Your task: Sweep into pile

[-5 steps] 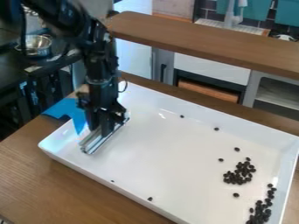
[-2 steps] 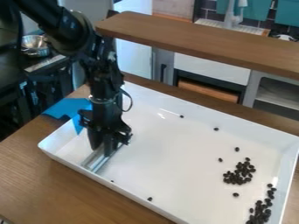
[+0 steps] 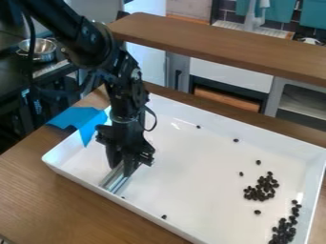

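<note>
My gripper [image 3: 123,167] hangs over the left part of the white tray [image 3: 185,176], pointing down, shut on a metallic sweeper bar [image 3: 115,179] held low at the tray floor near the front-left wall. A clump of dark beans [image 3: 261,189] lies at the right of the tray, and a second group of beans [image 3: 283,230] sits along the right wall at the lower corner. Single beans are scattered apart: one bean [image 3: 164,217] near the front wall, one bean [image 3: 236,140] toward the back, and another bean [image 3: 198,127] by the back wall. A small bean beside the bar touches or nearly touches it.
Blue tape [image 3: 81,123] lies over the tray's left wall and onto the wooden table [image 3: 51,200]. A raised wooden shelf [image 3: 223,45] runs behind the tray. A metal bowl [image 3: 42,49] stands on the dark counter at the upper left.
My gripper has moved right and toward the tray's front wall, carrying the bar with it, close to the small bean there. The bean groups at the right have stayed put.
</note>
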Robot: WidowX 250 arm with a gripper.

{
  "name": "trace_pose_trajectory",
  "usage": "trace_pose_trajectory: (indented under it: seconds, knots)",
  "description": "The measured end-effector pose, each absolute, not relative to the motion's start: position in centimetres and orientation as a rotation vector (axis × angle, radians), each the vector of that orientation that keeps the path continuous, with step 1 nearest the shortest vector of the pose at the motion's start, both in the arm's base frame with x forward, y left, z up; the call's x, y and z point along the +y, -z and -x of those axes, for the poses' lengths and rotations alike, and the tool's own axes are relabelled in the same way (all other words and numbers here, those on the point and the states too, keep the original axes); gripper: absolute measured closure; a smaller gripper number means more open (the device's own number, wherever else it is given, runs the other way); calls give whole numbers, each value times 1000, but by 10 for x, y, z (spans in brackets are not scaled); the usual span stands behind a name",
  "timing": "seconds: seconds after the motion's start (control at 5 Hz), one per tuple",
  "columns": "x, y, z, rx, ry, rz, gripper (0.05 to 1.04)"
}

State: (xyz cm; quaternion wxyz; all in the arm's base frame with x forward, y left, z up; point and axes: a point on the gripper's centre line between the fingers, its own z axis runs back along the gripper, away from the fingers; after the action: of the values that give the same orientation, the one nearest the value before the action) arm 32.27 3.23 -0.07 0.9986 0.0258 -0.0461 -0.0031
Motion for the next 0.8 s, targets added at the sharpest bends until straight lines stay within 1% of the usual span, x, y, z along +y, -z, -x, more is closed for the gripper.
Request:
trace_pose_trajectory:
  seconds: [0.2,0.6,0.8]
  knots:
    - [21,1,-323,-96,-17,-51,734]
    - [-26,-1,-318,-47,-6,-23,735]
    - [-44,0,-318,-38,-18,-22,735]
